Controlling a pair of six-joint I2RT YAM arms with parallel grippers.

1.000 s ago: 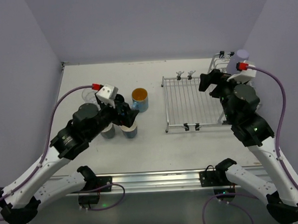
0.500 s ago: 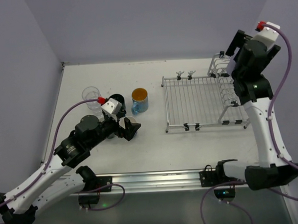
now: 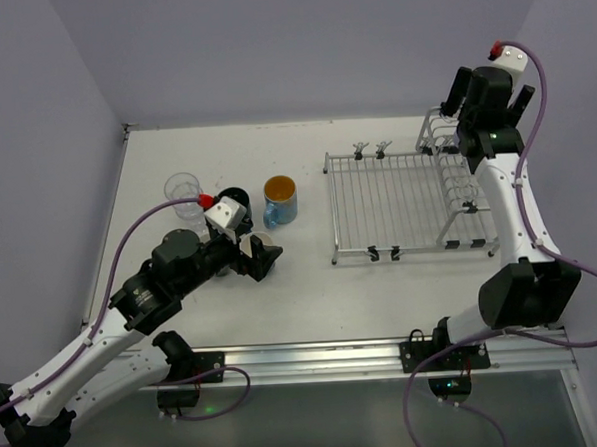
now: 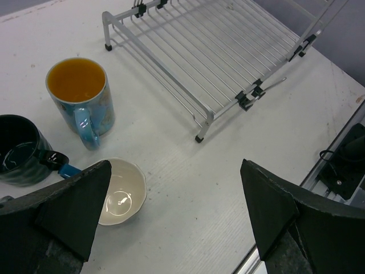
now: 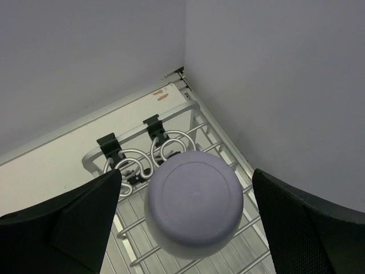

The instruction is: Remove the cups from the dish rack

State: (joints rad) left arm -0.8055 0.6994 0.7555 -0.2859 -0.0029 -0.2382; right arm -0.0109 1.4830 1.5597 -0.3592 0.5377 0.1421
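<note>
**Swinging over the lavender tumbler (image 5: 194,202)**

Across goes the right gripper (image 5: 186,171). It is high in the far right corner now, a little lower but further back than a second ago, when that arm lay across the right end of the dish rack (image 3: 388,204). Its jaws are spread wide, one at each side of the wrist view, and they hold nothing. Straight beneath them sits the tumbler, upside down with its flat base up, perched on the looped wires of the rack's taller basket end by the far right corner of the walls. It has not budged in that second.

Over on the left, the left gripper (image 4: 174,171) has sunk a little. A second ago it was a little higher; over the last half-second it has hardly shifted. Its jaws are wide apart too, and empty.

Just below them, upright on the white table (image 3: 312,283), stands a blue-handled mug (image 4: 120,191) with a cream inside. A dark teal mug (image 4: 17,148) stands close beside it on the far-left side. The light blue mug (image 4: 80,94), orange inside, stands a little further right, between those two and the rack. Furthest left is the clear ribbed glass (image 3: 183,185), which the arm partly covered a second ago and which is now in plain sight. All four stand well apart from the rack.
</note>
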